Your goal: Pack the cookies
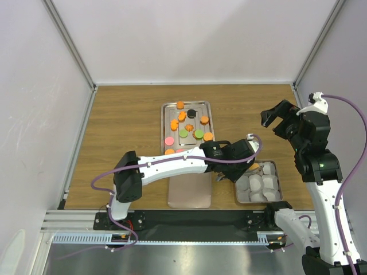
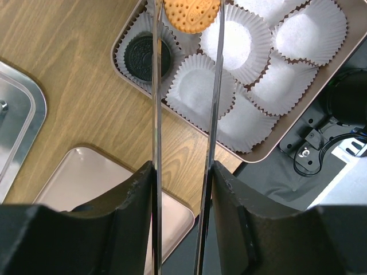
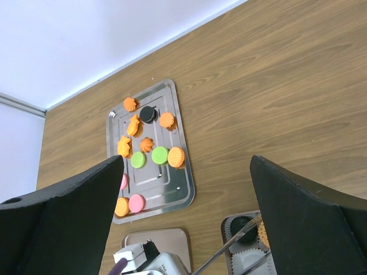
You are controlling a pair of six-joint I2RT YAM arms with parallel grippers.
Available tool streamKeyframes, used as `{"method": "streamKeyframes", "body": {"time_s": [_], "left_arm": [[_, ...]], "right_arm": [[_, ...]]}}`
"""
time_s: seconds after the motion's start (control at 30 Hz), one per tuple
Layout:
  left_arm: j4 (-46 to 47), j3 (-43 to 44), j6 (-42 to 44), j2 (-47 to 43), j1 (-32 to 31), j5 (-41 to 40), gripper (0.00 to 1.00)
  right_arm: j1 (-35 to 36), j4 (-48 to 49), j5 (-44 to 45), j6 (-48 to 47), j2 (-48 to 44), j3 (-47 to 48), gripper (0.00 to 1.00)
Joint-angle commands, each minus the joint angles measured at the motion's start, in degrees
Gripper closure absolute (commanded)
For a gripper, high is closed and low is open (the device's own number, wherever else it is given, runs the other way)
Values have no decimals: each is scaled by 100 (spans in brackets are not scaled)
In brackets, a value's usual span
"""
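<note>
Your left gripper (image 1: 251, 166) reaches over the box (image 2: 120, 43), jaws pinching an orange cookie (image 2: 192, 14); right gripper (image 1: 274, 117) raised, jaws spread. Wrist views reveal a black cookie (image 2: 147, 57) inside.

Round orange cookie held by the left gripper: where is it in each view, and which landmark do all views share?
Top external: round orange cookie, right of centre, at the upper left corner of the square metal box.
Left wrist: top edge, centre, between the thin metal fingers.
Right wrist: bottom edge, right of centre.
Shared landmark: that box with white paper cups.
</note>
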Motion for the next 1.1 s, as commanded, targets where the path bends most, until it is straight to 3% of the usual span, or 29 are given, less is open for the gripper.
{"method": "streamKeyframes", "body": {"time_s": [0.0,0.33,0.6,0.87,1.07], "left_arm": [[94,306,77,-16,-15,-182,53],[85,271,85,-60,-24,-261,47],[120,235,138,-350,-33,-95,51],[191,-256,33,-1500,90,-270,52],[-37,-1247,-160,-2353,810,-744,52]], "right_arm": [[-20,127,-78,-23,-40,-16,0],[-11,153,-148,-23,-23,-52,0],[-11,153,-201,-6,-31,-34,0],[-19,215,-289,-6,56,-60,0],[7,285,-552,-6,197,-174,0]]}}
